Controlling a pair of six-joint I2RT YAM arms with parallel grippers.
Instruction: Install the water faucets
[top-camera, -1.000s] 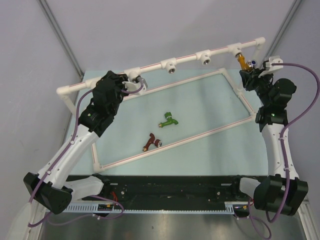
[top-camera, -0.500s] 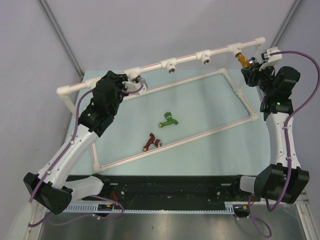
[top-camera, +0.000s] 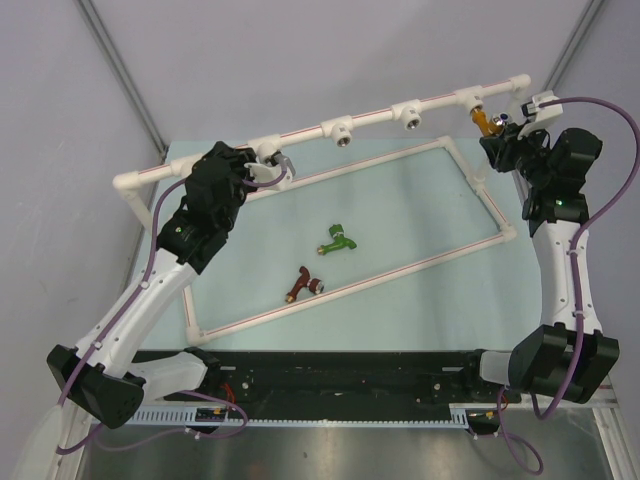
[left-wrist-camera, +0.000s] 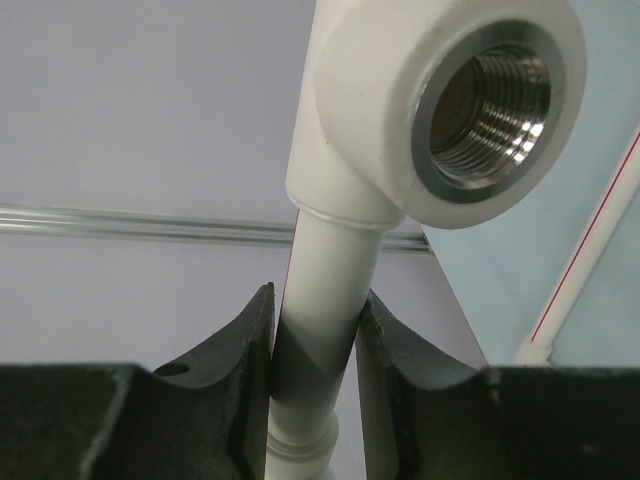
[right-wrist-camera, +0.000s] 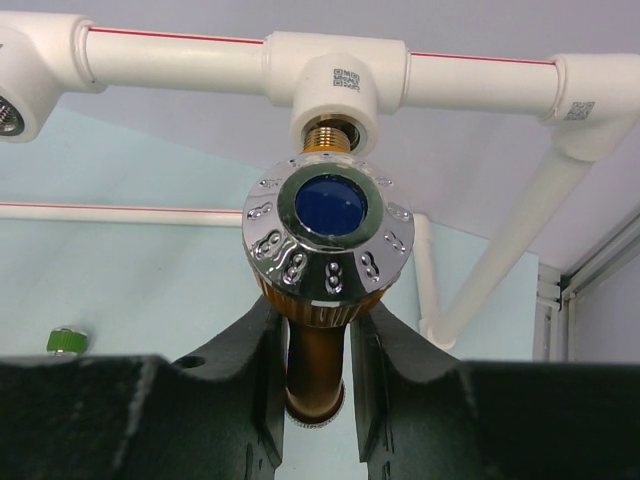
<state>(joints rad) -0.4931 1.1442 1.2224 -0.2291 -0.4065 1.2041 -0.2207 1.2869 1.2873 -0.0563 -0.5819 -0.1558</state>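
The orange-yellow faucet (top-camera: 484, 122) hangs from the rightmost tee socket (top-camera: 470, 100) of the white pipe frame. In the right wrist view its brass thread (right-wrist-camera: 332, 135) sits in the tee, and its chrome knob with a blue cap (right-wrist-camera: 333, 232) faces the camera. My right gripper (top-camera: 501, 134) (right-wrist-camera: 315, 325) is shut on its body (right-wrist-camera: 318, 370). My left gripper (top-camera: 266, 166) (left-wrist-camera: 315, 312) is shut on the white frame pipe (left-wrist-camera: 322, 290) just below an empty tee socket (left-wrist-camera: 485, 100). The green faucet (top-camera: 337, 240) and the red-brown faucet (top-camera: 303, 285) lie loose on the mat.
The frame's top rail (top-camera: 380, 113) carries two more empty silver-ringed sockets (top-camera: 345, 135) (top-camera: 411, 120). Its lower rectangle (top-camera: 400, 270) lies flat on the pale green mat around the loose faucets. The green faucet's end shows at the left edge of the right wrist view (right-wrist-camera: 62, 341).
My right arm's wrist and elbow have shifted up and to the right while the gripper stays on the orange-yellow faucet at the socket. The left arm and the loose faucets have not moved.
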